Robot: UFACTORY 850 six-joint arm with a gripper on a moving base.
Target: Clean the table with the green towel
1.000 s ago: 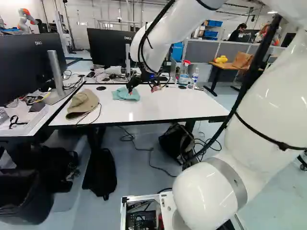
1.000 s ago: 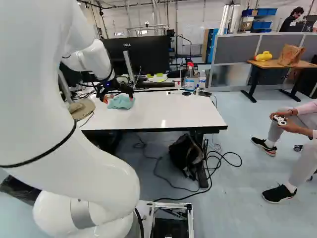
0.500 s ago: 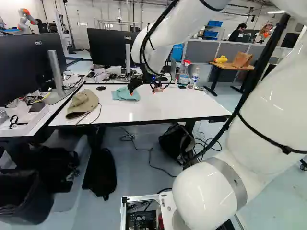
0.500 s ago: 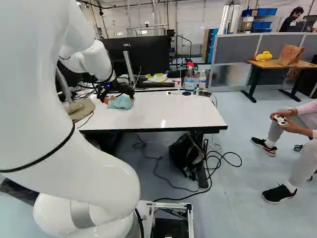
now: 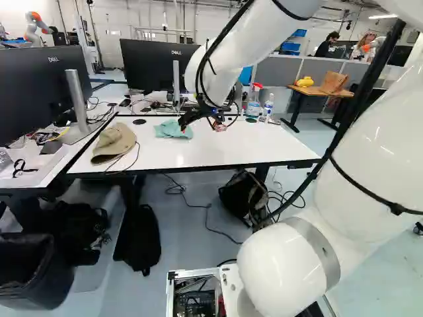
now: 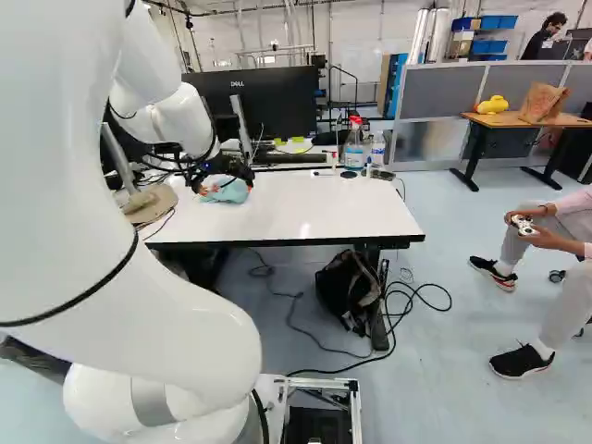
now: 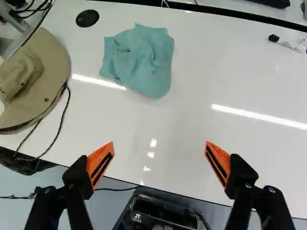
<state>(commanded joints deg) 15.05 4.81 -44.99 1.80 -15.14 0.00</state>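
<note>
- We have the jaws (image 5: 201,127) wide apart, empty.
- Near the worktop's (image 5: 244,148) far edge, left of centre, our wrist view shows the green towel (image 7: 141,60) whole; our right base view, partly covered.

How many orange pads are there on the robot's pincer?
2. The pincer stands open, with one on each finger: the first pad on the side towards the hat, the second pad on the side towards the marker.

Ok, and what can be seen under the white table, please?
Under the white table, a black bag sits beside one leg, and a thin dark cable runs along the floor. Whatever is directly behind the bag cannot be seen.
</note>
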